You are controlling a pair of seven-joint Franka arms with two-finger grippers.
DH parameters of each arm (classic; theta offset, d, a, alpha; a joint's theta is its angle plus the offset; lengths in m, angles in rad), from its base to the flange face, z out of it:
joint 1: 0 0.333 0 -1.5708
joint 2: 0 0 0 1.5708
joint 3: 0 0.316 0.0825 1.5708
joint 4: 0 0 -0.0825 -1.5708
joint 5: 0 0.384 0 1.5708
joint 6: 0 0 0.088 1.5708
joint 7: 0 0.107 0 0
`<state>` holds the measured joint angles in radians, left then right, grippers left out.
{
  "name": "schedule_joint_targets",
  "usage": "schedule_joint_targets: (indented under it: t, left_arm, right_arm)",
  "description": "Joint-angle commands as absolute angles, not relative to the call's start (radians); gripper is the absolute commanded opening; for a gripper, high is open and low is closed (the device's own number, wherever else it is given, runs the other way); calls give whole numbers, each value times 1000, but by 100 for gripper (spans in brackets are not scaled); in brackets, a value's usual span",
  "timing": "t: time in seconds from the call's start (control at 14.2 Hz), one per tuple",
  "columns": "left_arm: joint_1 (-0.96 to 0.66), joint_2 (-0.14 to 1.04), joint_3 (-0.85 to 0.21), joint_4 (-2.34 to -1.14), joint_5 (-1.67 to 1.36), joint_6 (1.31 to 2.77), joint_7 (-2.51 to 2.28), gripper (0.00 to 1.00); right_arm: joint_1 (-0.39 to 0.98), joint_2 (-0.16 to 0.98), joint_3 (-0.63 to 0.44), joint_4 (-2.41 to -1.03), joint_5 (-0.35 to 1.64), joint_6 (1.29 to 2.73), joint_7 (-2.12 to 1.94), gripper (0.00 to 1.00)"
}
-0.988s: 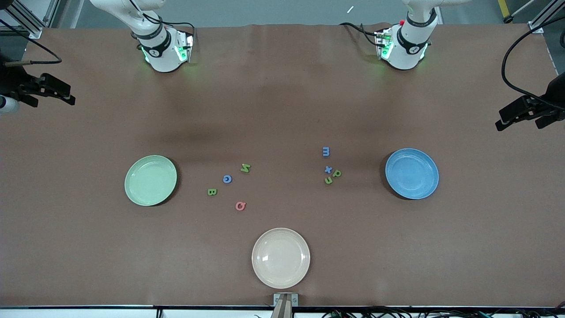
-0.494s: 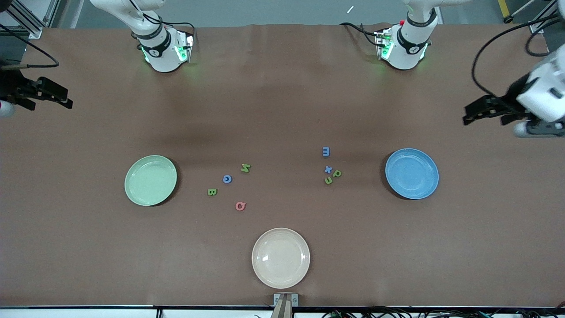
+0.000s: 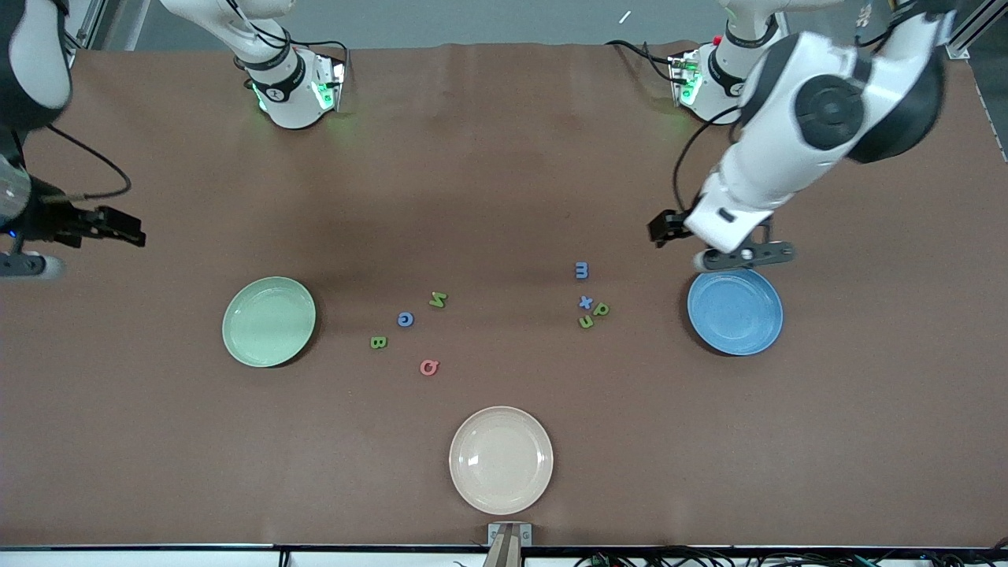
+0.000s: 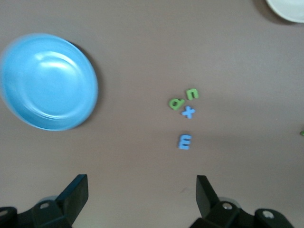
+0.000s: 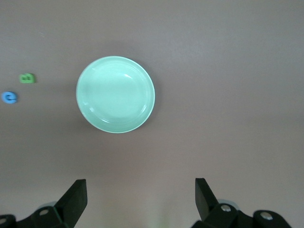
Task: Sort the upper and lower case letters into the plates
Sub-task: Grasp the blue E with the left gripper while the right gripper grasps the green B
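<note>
Letters (image 3: 582, 271) number eight, all on the table (image 3: 504, 157); plates (image 3: 268, 320) three. Left gripper (image 3: 665, 228), jaws apart, has swung in from the table's end; right gripper (image 3: 118, 224) gapes too.

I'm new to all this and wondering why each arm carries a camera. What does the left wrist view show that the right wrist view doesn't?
Only the left wrist view: the blue plate, four letters beside it, m, x, a, n, and the cream plate's edge.

Only the right wrist view: the green plate, with the green B and blue e.

Both: brown table, and that arm's own open gripper, left gripper, right gripper.
</note>
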<state>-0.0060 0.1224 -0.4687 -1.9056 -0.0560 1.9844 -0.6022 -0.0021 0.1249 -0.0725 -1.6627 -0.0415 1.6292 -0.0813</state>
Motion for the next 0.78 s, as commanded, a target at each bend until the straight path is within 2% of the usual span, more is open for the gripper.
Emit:
schedule_joint_targets:
  t: [0.0,0.14,0.42,0.71]
  left_arm:
    - [-49,204,-480,-1948,-40,2086,-708,100]
    - [-80,280,-480,-1956,-11,2149,-748,100]
    - [-152,408,-480,-1997,156,2301,-928,100]
    - [-164,471,-480,-2057,253,2454,-948,100]
  right_arm:
    - [-5,153,-58,-1656,56,1632,48,100]
    - [11,204,-55,-1675,153,1711,220,100]
    - [136,337,-55,-1696,146,1911,443,100]
    - [222,440,-55,-1736,149,2090,519,100]
